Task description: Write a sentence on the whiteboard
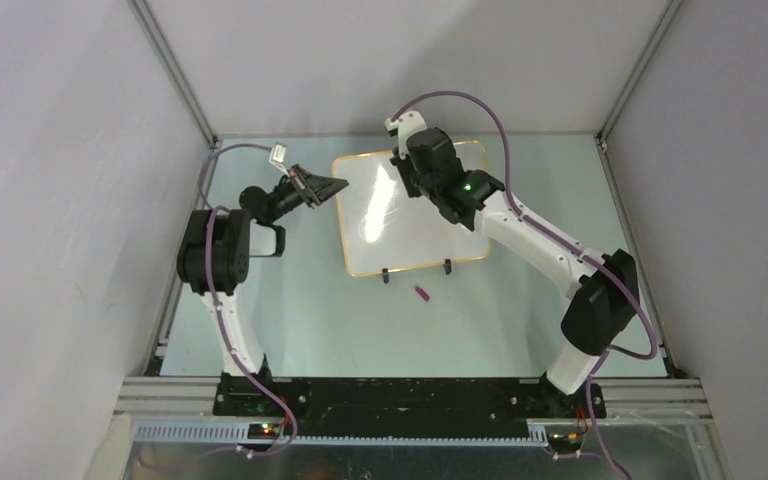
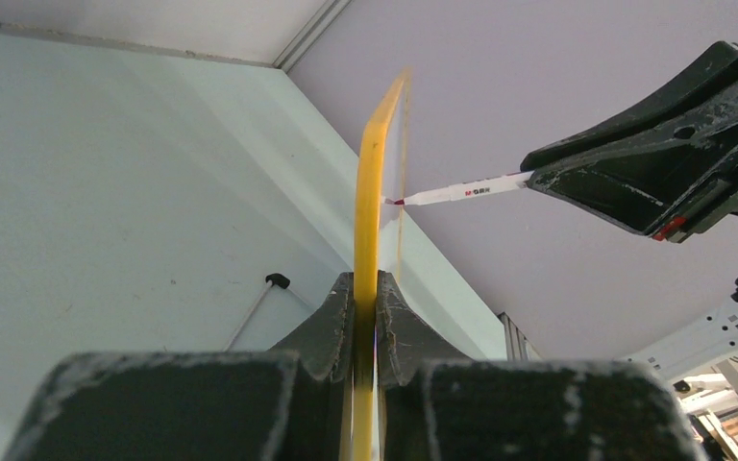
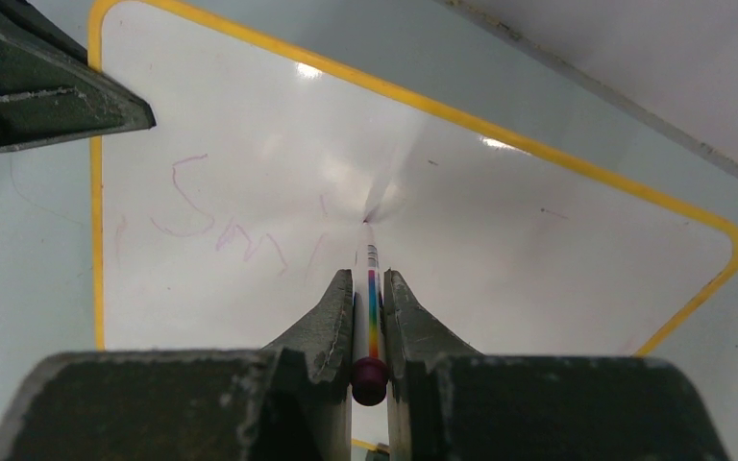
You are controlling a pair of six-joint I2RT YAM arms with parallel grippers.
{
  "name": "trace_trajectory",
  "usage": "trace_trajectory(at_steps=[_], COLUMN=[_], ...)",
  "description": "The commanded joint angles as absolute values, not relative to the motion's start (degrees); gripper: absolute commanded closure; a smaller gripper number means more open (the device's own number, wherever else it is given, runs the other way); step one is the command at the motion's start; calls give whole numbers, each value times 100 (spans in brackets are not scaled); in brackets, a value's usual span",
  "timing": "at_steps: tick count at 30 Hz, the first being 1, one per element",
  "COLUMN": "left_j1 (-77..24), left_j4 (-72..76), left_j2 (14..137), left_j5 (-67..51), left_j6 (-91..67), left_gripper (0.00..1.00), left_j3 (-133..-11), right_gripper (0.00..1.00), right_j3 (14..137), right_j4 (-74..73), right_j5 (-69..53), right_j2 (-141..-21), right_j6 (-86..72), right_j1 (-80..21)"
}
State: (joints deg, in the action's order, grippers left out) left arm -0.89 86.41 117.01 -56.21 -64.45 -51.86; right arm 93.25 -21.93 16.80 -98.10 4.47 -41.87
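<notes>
As left hand (image 2: 366, 284) grips whiteboard (image 3: 500, 230), marker (image 2: 466, 189) touching it

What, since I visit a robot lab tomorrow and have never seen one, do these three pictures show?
Two robot arms stand on a table, each ending in a two-finger gripper. The wide picture comes from a fixed camera overhead; the other two come from cameras on each wrist. The left gripper is clamped on the yellow edge of the whiteboard, steadying it. The right gripper pinches a marker, its tip against the board, beside faint purple strokes. A small purple piece, perhaps the cap, lies on the table near the board's black feet.
</notes>
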Motion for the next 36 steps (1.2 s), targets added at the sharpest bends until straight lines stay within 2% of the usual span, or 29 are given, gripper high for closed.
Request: trace_trajectory(at_steps=[1, 24, 36], left_j1=[-220, -217, -220], left_j4=[8763, 8763, 8763], left_j2=[11808, 11790, 11791], left_j5=[-6074, -6082, -6084], left_j6=[-6155, -6145, -6146], left_gripper=[100, 100, 100], left_j3=[-5236, -5229, -5237], right_gripper=[100, 100, 100], right_j3=[9108, 8231, 8634], right_j4=[-2111, -2136, -2153], right_j5=[1661, 1762, 1643], right_j2=[-9609, -9275, -9026], right_j6=[349, 121, 310], right_j1=[-4182, -4412, -4385])
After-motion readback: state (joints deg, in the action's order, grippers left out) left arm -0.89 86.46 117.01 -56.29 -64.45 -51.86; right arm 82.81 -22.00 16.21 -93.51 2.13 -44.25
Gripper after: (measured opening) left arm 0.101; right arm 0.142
